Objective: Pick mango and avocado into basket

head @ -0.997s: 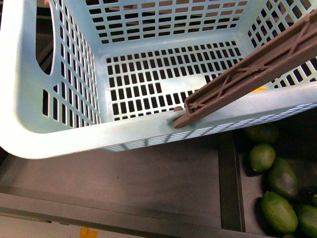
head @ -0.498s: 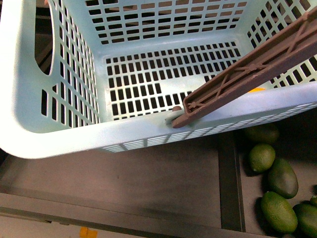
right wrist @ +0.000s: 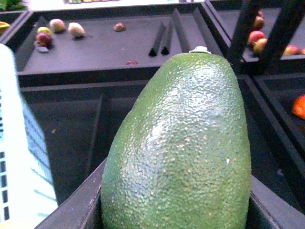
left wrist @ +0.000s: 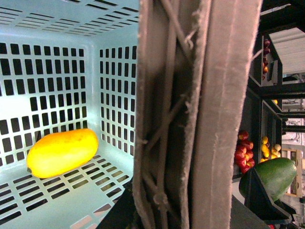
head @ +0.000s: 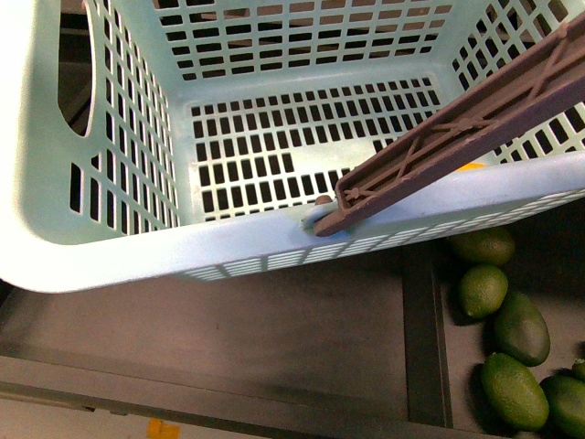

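The light teal basket (head: pixel 110 251) fills the upper front view, its brown handle (head: pixel 457 137) slanting across the right side. My left gripper (left wrist: pixel 181 212) is shut on that handle (left wrist: pixel 190 114), which blocks the middle of the left wrist view. The orange-yellow mango (left wrist: pixel 62 151) lies on the basket's slotted floor; only a sliver of the mango (head: pixel 472 166) shows past the rim in the front view. My right gripper (right wrist: pixel 176 212) is shut on the avocado (right wrist: pixel 181 143), held outside the basket beside its wall (right wrist: pixel 19 143). The left wrist view also catches this avocado (left wrist: pixel 275 174).
A bin of several loose avocados (head: pixel 512 334) sits below the basket's right corner, beside a dark shelf (head: pixel 302 320). Red and yellow fruits (left wrist: pixel 245 150) fill trays beyond. A far tray holds small fruits (right wrist: pixel 57 28) and black dividers (right wrist: pixel 159 38).
The basket has shifted slightly in the front view, uncovering a bit more of the avocados under its rim. A dark shape at the right edge has left the view.
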`<state>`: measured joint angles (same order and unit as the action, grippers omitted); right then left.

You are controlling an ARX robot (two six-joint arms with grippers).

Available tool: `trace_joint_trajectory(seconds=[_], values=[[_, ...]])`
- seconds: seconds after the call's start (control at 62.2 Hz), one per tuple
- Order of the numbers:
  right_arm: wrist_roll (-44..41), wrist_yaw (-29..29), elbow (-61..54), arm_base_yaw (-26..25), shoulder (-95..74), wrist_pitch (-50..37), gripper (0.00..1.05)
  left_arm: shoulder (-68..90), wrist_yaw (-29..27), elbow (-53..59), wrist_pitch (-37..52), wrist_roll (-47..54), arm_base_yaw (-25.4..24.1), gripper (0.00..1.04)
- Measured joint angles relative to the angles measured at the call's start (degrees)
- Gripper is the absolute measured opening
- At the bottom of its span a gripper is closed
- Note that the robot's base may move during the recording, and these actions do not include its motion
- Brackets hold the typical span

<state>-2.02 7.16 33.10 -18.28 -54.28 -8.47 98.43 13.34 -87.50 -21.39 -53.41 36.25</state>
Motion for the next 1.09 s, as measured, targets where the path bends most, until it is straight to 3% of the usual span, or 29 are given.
trace_joint_trajectory(seconds=[0.161,0.289,0.514,0.643,0.788,1.013,1.093], values=[[3.2,-7.8,2.0,13.8,-4.1,-3.4,0.54,0.0,0.0,0.0,0.0,0.0,0.0,0.16],[4.9,-12.3,3.6,21.7,-9.2,-6.2,0.54,0.0,0.0,0.0,0.0,0.0,0.0,0.16],[5.1,-18.0,6.3,30.8,-19.2,-10.5,0.54,0.0,0.0,0.0,0.0,0.0,0.0,0.16],[5.9,-19.6,7.7,33.0,-23.6,-12.0,0.78,0.0,0.0,0.0,0.0,0.0,0.0,0.16],[7.1,-20.5,8.4,33.9,-24.2,-12.2,0.97,0.0,0.0,0.0,0.0,0.0,0.0,0.16],[10.6,-23.0,8.7,32.2,-19.2,-7.7,0.96,0.0,-0.2,0.0,0.0,0.0,0.0,0.16],[7.7,-18.6,4.7,29.7,-14.2,-15.5,0.85,0.0,-0.2,0.0,0.0,0.0,0.0,0.16]])
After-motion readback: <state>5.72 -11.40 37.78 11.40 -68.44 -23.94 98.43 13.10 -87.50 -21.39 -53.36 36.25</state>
